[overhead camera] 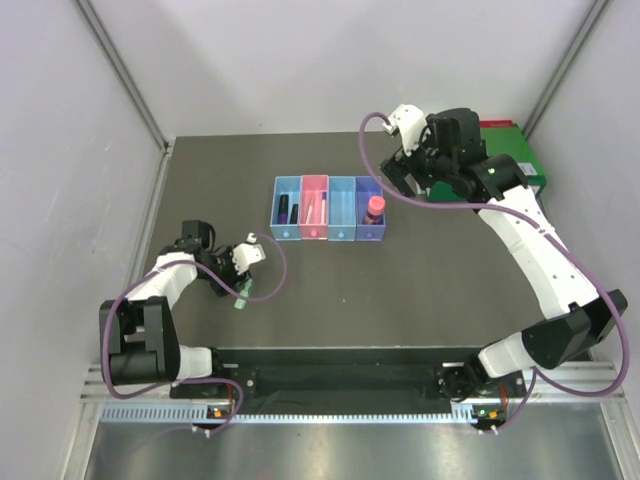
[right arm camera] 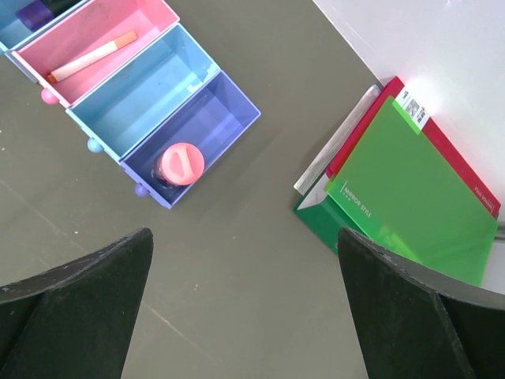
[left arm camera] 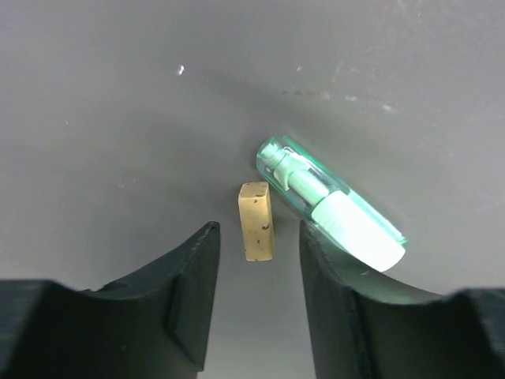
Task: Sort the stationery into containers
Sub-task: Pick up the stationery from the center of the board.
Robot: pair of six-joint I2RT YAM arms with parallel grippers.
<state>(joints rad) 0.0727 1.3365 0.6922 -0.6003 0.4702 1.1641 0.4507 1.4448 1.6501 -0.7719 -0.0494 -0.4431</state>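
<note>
A green stubby highlighter lies on the dark table, also seen from above. My left gripper is open and low over the table; its right finger is right beside the highlighter, and a small tan block lies between the fingertips. The row of containers stands mid-table. A pink highlighter stands in the purple-blue box, a thin pen lies in the pink box, and a dark marker is in the left blue box. My right gripper is open and empty, above the table right of the boxes.
A large green binder with a red folder beneath lies at the back right corner. White walls close the table on three sides. The left arm's purple cable loops over the table near the highlighter.
</note>
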